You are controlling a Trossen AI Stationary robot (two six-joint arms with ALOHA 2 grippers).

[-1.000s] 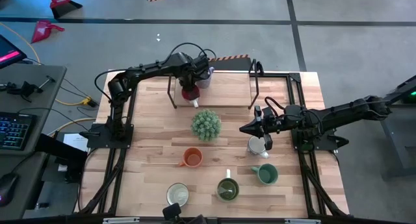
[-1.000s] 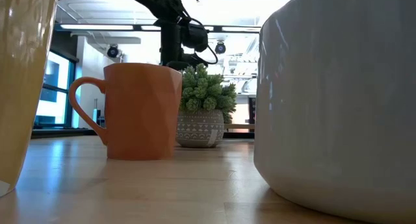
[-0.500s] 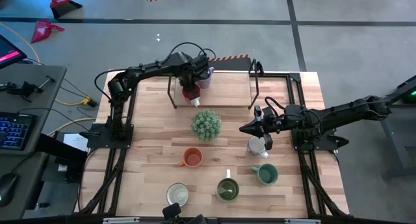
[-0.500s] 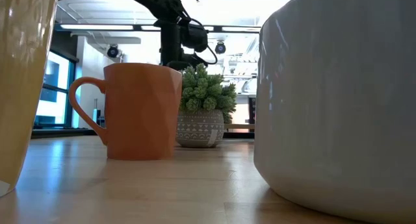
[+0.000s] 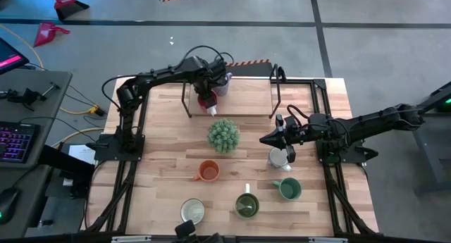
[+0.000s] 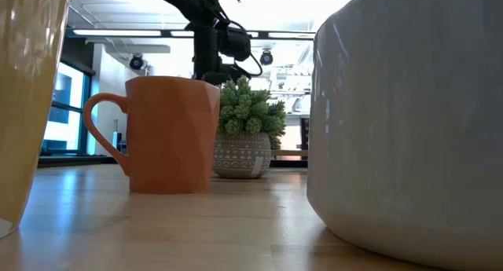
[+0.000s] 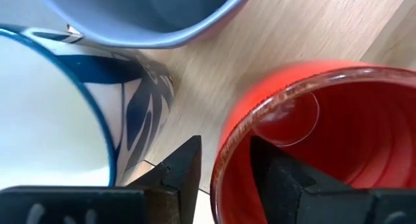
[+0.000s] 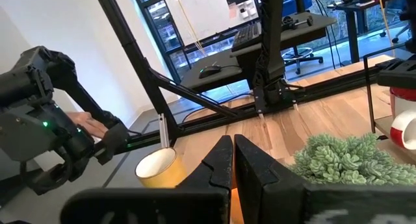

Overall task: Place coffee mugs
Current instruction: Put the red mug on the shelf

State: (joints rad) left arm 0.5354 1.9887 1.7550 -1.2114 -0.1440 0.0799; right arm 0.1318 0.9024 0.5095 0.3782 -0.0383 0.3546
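In the high view my left gripper (image 5: 206, 95) is at the table's far side, over the red mug (image 5: 206, 101), beside a pale blue mug (image 5: 223, 85). The left wrist view shows the red mug (image 7: 325, 133), the pale blue mug (image 7: 136, 13) and a white mug with a blue pattern (image 7: 58, 113). My right gripper (image 5: 271, 139) is shut and hovers next to a white mug (image 5: 279, 158); its fingers (image 8: 232, 156) touch nothing. On their bases stand an orange mug (image 5: 208, 171), two green mugs (image 5: 289, 189) (image 5: 246, 205) and a cream mug (image 5: 192, 210). My left gripper straddles the red mug's rim (image 7: 224, 162), one finger (image 7: 279, 175) inside the mug and the other (image 7: 179, 172) outside it. The fingers come from above, pointing down. The mug stays upright beside the two other mugs; its base is hidden.
A spiky green plant in a patterned pot (image 5: 223, 135) stands mid-table between the arms. A wooden shelf with black metal end frames stands at the middle of the far side. In the low view the orange mug (image 6: 169, 133) and a large white mug (image 6: 409, 122) stand close to the camera.
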